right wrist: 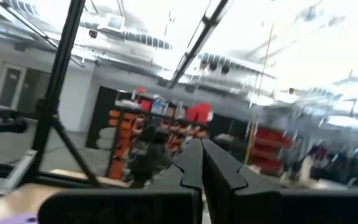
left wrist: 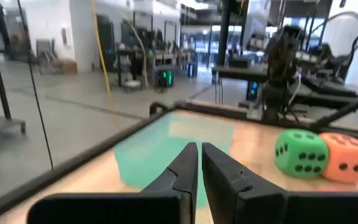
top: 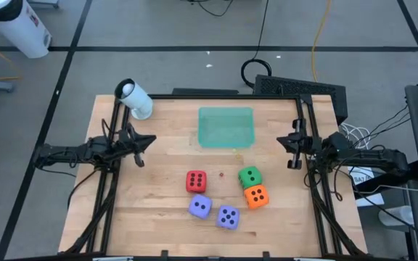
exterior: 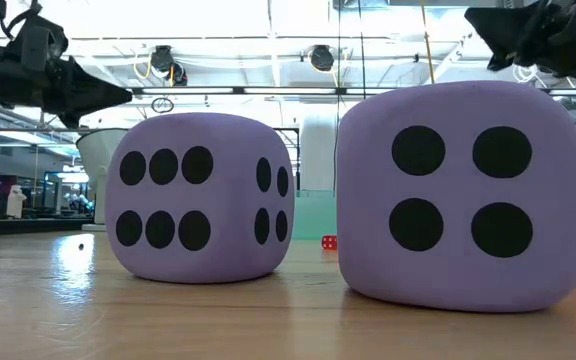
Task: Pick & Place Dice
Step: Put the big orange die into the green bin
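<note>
Five dice rest on the wooden table toward its near middle: red (top: 196,181), green (top: 250,176), orange (top: 256,196) touching the green one, and two lavender ones (top: 200,207) (top: 228,217). The low view shows the lavender dice close up (exterior: 200,196) (exterior: 465,194). The left wrist view shows the green (left wrist: 301,152) and orange (left wrist: 348,159) dice. My left gripper (top: 146,142) (left wrist: 200,148) hovers shut above the table's left side, holding nothing. My right gripper (top: 291,143) (right wrist: 201,144) hovers shut above the right side, holding nothing.
A flat translucent green square (top: 226,126) lies on the table toward the far edge. A white cylinder (top: 135,99) sits at the far left corner. Black frame rails (top: 309,123) run along the table's sides. Bare wood lies between the grippers and the dice.
</note>
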Controlling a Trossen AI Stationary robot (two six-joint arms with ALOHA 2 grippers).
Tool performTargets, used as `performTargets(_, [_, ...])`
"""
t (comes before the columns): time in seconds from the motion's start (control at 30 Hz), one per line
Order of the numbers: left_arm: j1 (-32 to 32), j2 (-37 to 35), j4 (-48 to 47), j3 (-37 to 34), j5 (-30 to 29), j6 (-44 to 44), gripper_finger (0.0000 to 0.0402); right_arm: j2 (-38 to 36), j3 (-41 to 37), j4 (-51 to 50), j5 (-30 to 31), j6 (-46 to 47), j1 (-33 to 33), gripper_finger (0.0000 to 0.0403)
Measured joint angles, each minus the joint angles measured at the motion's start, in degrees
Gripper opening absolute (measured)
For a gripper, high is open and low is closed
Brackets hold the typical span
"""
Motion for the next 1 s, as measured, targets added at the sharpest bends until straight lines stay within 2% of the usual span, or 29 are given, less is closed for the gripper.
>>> performTargets(0.17, [0.0,0.0,0.8,0.0,-0.2,1.5,0.0030,1.0,0.0,1.2,0.2,1.0,0.0,0.0000])
performTargets(0.33, [0.0,0.0,1.2,0.0,-0.5,9.2,0.0031,4.5,0.6,8.1,0.0,5.4,0.1,0.0000])
performTargets(0.43, [0.0,0.0,3.3,0.0,-0.5,9.2,0.0031,9.0,2.8,8.2,0.5,5.8,1.0,0.0000])
performTargets(0.53, [0.0,0.0,4.7,0.0,-0.5,9.9,0.0031,15.8,5.6,6.4,5.6,5.3,2.8,0.0000])
performTargets(0.67, [0.0,0.0,4.3,0.0,-0.6,12.4,0.0031,26.4,14.0,6.4,11.6,3.2,5.1,0.0004])
performTargets(0.77, [0.0,0.0,4.1,0.0,-1.0,12.8,0.0031,33.5,23.2,-3.1,15.0,3.7,7.5,0.0017])
performTargets(1.0, [0.0,0.0,4.1,0.0,-4.7,15.7,0.0031,48.1,54.1,-46.8,29.4,14.9,16.0,0.0081])
